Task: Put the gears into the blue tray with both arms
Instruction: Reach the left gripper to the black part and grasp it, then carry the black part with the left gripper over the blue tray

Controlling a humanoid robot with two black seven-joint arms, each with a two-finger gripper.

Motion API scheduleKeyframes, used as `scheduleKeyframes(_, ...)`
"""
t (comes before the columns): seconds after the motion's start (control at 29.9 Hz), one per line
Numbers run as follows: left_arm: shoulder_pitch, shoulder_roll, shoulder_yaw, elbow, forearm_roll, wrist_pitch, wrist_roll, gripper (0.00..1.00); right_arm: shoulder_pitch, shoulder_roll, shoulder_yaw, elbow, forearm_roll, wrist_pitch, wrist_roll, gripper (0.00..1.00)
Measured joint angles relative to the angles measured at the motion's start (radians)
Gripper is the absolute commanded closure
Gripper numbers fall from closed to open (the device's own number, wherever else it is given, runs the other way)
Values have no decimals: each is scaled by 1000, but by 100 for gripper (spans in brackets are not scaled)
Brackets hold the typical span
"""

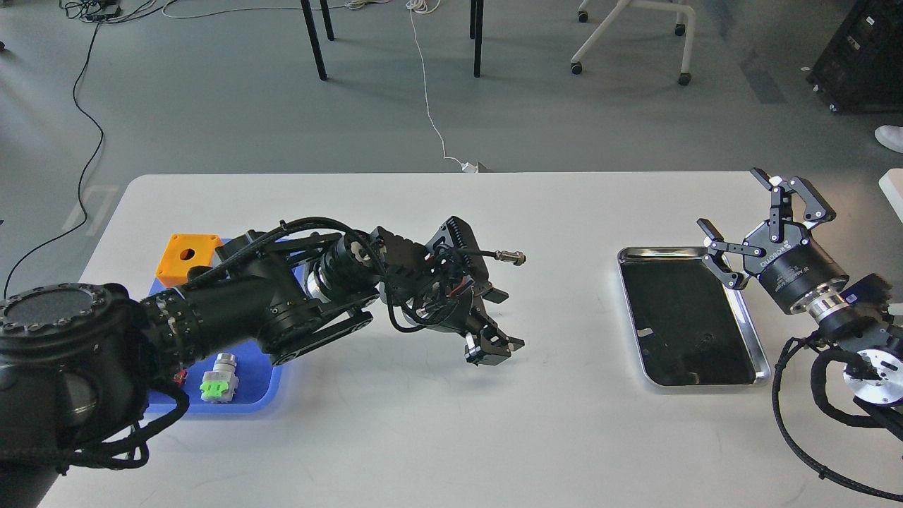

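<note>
Progress: your blue tray (259, 399) shows no gears | left claw (494, 346): grip unclear | right claw (748, 226): spread, empty | steel tray (756, 353): one tiny speck, unidentifiable

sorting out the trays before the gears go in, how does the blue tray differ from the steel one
The blue tray is matte blue plastic at the table's left; the steel tray is shiny-rimmed with a dark bottom, at the right. The blue tray holds an orange box and a green-capped button and is largely covered by the left arm; the steel tray looks nearly bare and lies uncovered. Both are low-rimmed rectangles with rounded corners.
</note>
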State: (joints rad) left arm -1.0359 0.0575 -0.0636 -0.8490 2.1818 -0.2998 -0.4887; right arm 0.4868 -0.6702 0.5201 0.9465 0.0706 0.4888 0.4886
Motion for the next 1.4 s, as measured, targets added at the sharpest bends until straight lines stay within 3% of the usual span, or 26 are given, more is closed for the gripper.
scheduleKeyframes(0.23,16,8,22,20,0,13,0,30,-1,1,-1,1,0,0,0,4)
scheduleKeyframes(0.4,28,3,22,43,0,14,0,38,-1,1,-1,0,0,0,0,4)
scheduleKeyframes(1.0,49,3,21,62,0,16,0,86,-1,1,-2,0,0,0,0,4)
scheduleKeyframes(1.4,31,17,10,47,0,17,0,88,-1,2,-2,1,-1,0,0,4)
